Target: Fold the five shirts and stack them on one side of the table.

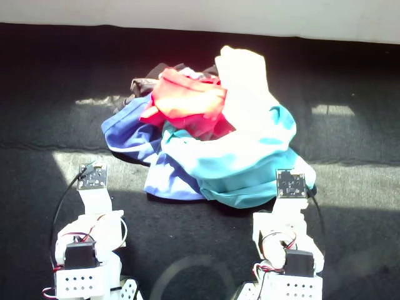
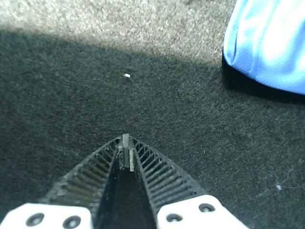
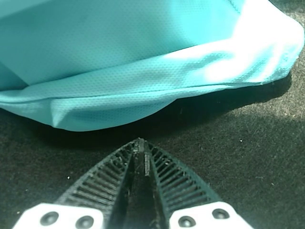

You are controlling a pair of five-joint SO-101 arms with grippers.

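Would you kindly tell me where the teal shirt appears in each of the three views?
High view: the teal shirt forms the pile's near right part, by the right arm.
Left wrist view: the cloth here is the blue shirt, another garment.
Right wrist view: the teal shirt lies just beyond the right end effector.
Shared landmark: the black table cover.

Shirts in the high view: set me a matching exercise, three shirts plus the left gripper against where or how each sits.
1 teal shirt
2 blue shirt
3 orange shirt
4 left gripper

A on top, toward the far side
B shut over bare table
C just ahead of the right gripper
D nearest the left gripper

Pairs: 1-C, 2-D, 3-A, 4-B
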